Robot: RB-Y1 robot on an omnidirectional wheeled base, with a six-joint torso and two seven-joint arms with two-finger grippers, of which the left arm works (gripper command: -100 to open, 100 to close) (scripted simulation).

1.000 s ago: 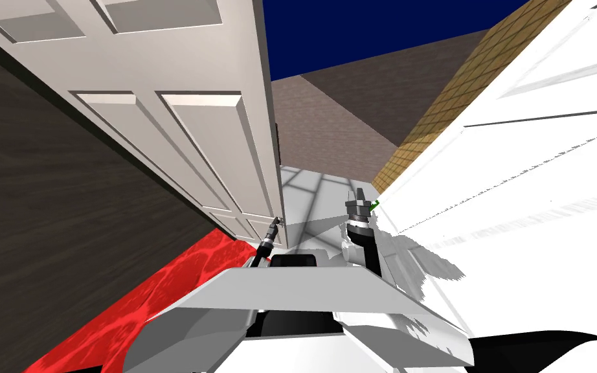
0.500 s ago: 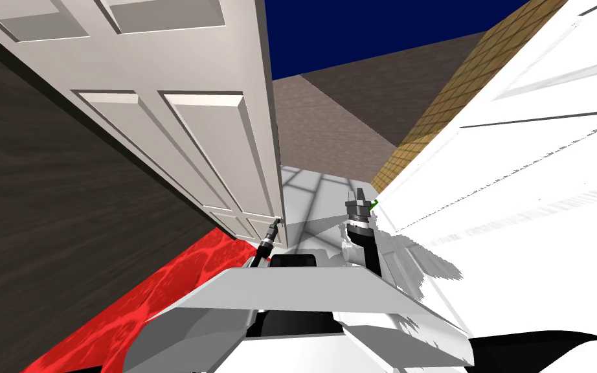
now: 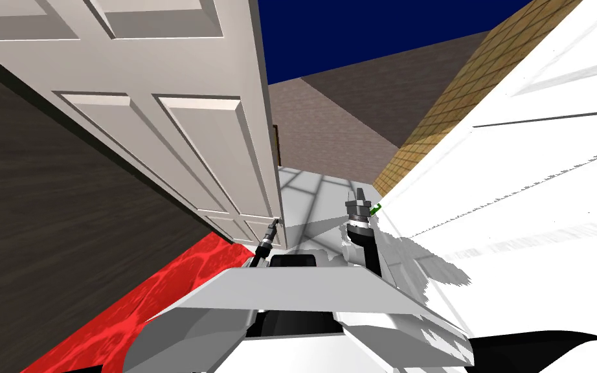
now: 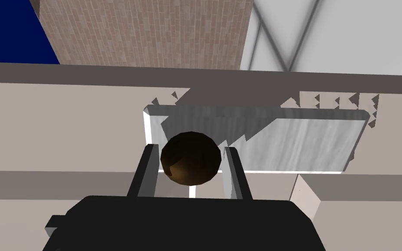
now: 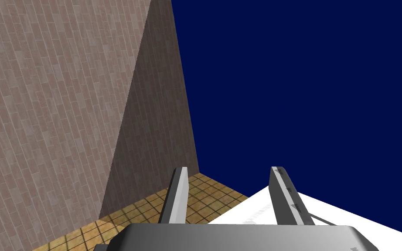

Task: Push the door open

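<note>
An off-white panelled door (image 3: 180,129) stands to my left, its free edge toward the gap ahead. My left gripper (image 3: 276,223) is at that edge, low on the door. In the left wrist view my left gripper (image 4: 191,172) is shut on a round dark brown knob (image 4: 190,157), one finger pressing each side. The knob sits at one end of a silvery plate (image 4: 300,139) on the door's face. My right gripper (image 3: 359,197) is held up in the gap beside the white wall, and its fingers (image 5: 283,196) stand open with nothing between them.
A dark wood wall (image 3: 45,214) runs along the left over a red floor (image 3: 161,291). A white wall (image 3: 517,194) is close on the right. Past the door's edge lie a pale tiled floor (image 3: 310,191), a brownish brick wall (image 3: 329,129) and a tan tiled wall (image 3: 459,97).
The whole head view has shifted a little, so the door's panels and edge sit slightly further left. Both arms keep their places relative to me.
</note>
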